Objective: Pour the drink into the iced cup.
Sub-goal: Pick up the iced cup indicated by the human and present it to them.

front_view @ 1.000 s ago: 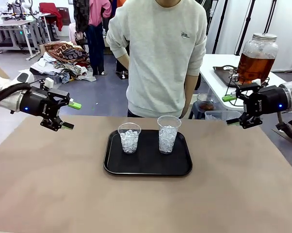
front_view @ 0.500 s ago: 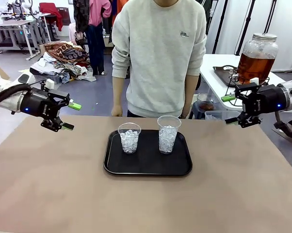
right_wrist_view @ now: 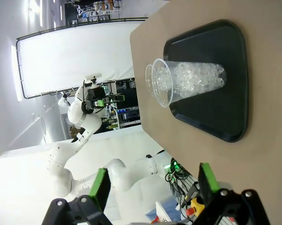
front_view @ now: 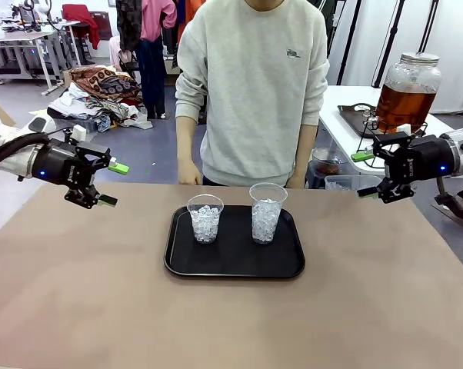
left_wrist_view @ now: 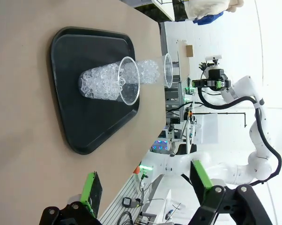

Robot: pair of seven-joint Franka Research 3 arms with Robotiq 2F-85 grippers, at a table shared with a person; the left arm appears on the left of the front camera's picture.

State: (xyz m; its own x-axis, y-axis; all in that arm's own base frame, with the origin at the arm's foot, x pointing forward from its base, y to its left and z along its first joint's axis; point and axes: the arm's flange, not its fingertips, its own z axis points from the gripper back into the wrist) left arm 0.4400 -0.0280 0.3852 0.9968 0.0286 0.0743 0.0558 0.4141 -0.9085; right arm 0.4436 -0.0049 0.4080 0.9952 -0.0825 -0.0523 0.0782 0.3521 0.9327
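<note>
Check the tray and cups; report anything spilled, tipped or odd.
Nothing stands out. The shorter iced cup and the taller iced cup stand upright on the black tray, no spill on the table. The left gripper and right gripper hover open.

1. Left arm (front_view: 20, 163) in from left side, forearm about level.
2. Left gripper (front_view: 112, 183) aloft, fingers aimed toward centre, jaws spread wide, nothing held.
3. Right arm (front_view: 462, 154) in from right side, about level.
4. Right gripper (front_view: 364, 174) aloft, fingers aimed toward centre, jaws spread wide, nothing held.
</note>
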